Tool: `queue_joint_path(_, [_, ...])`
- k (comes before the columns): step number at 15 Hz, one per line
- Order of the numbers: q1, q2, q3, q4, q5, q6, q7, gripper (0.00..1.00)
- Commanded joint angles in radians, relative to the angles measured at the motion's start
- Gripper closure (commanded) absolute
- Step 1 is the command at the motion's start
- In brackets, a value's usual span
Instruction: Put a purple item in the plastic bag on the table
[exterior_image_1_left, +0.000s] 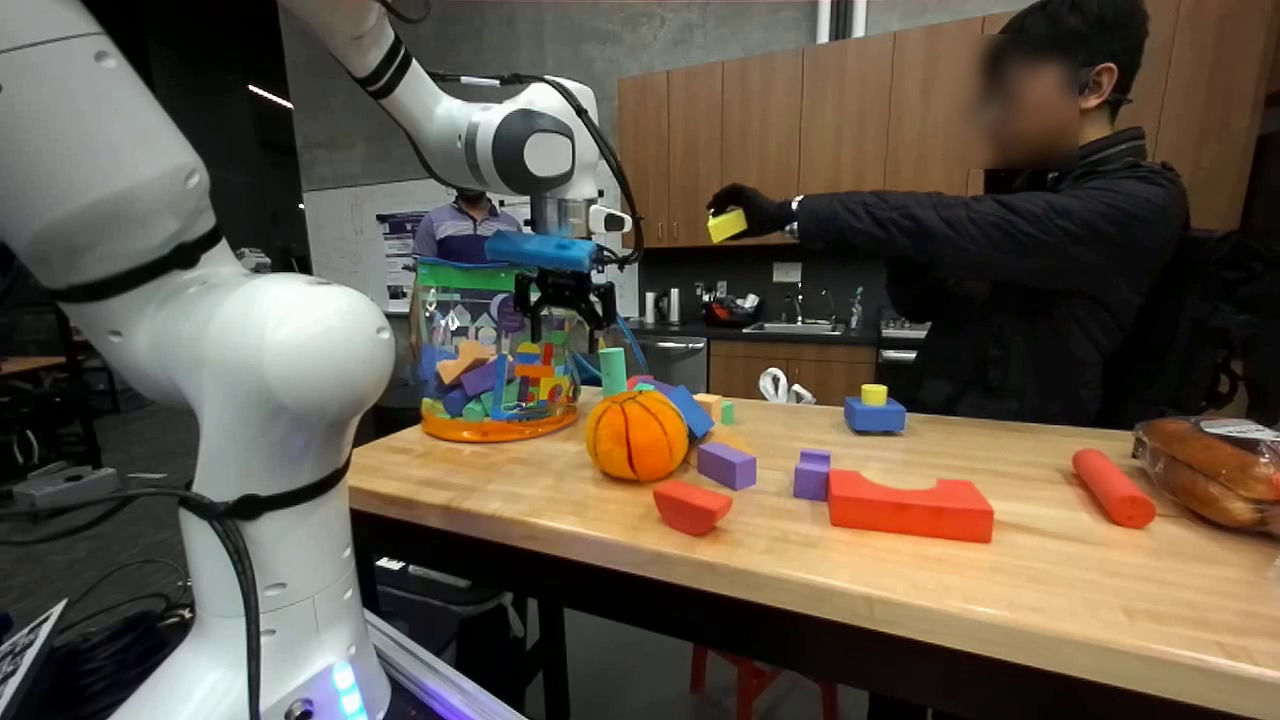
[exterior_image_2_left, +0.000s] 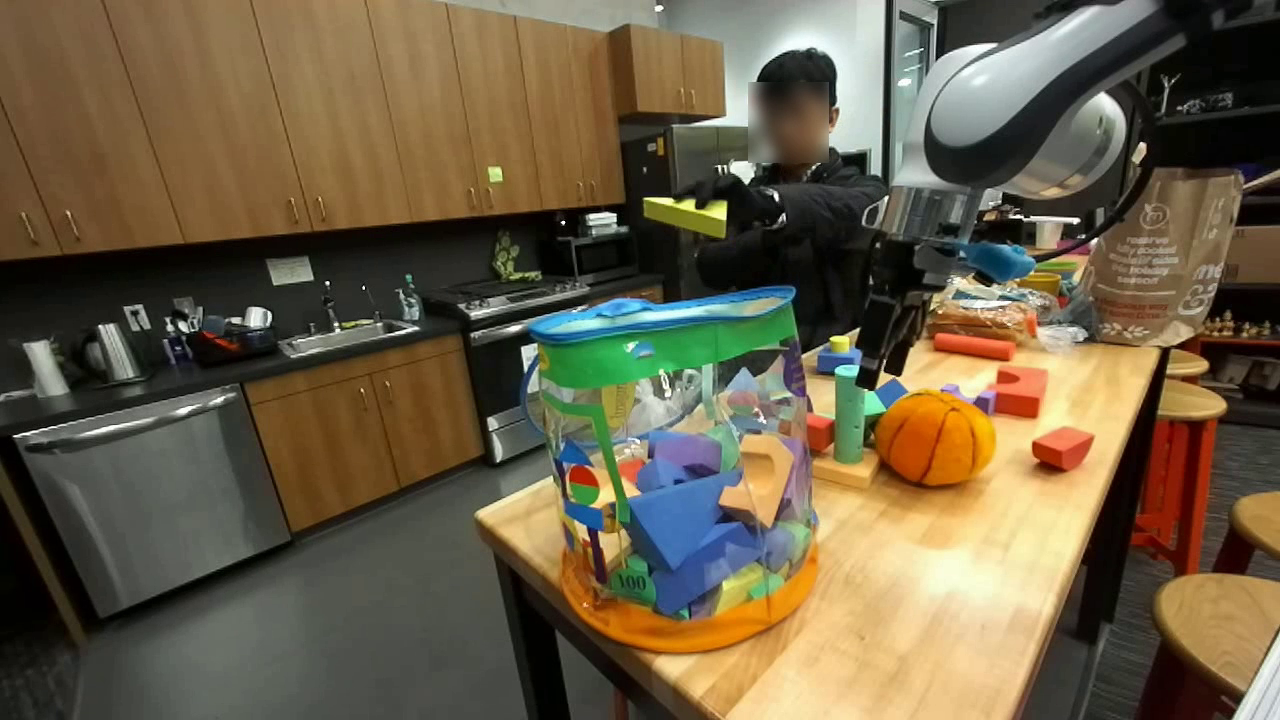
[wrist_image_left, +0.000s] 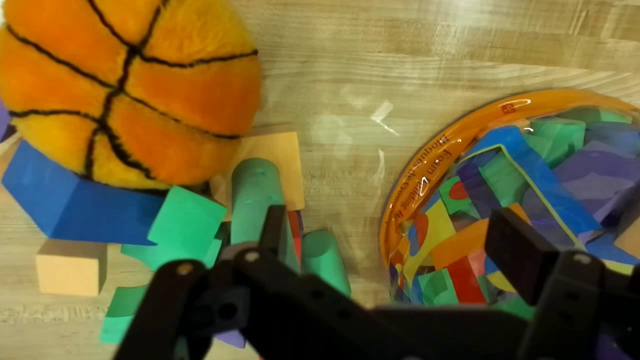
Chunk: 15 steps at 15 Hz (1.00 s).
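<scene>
Purple block (exterior_image_1_left: 727, 466) on the table (exterior_image_1_left: 790, 540), outside the plastic bag (exterior_image_2_left: 690, 350).
My pincer (wrist_image_left: 392, 235) hangs spread wide above the table, near the bag. Block lies near the orange ball (exterior_image_1_left: 637, 436); a second purple block (exterior_image_1_left: 812, 476) sits just beside the red arch (exterior_image_1_left: 910, 508). More purple pieces (exterior_image_2_left: 690, 452) show through the clear bag. A gloved hand (exterior_image_1_left: 757, 212) holds up a yellow block (exterior_image_1_left: 726, 227).

The clear, part-filled plastic bag (exterior_image_2_left: 668, 362) stands upright on the table (exterior_image_2_left: 930, 580).
</scene>
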Motion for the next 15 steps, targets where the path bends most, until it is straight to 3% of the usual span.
queue_joint_path(1, [-0.010, 0.000, 0.010, 0.002, 0.007, -0.004, -0.004, 0.00])
queue_joint_path(6, [-0.007, -0.009, 0.005, -0.010, 0.010, -0.001, -0.018, 0.00])
queue_joint_path(15, [-0.048, -0.101, 0.042, 0.013, -0.122, -0.115, -0.010, 0.00])
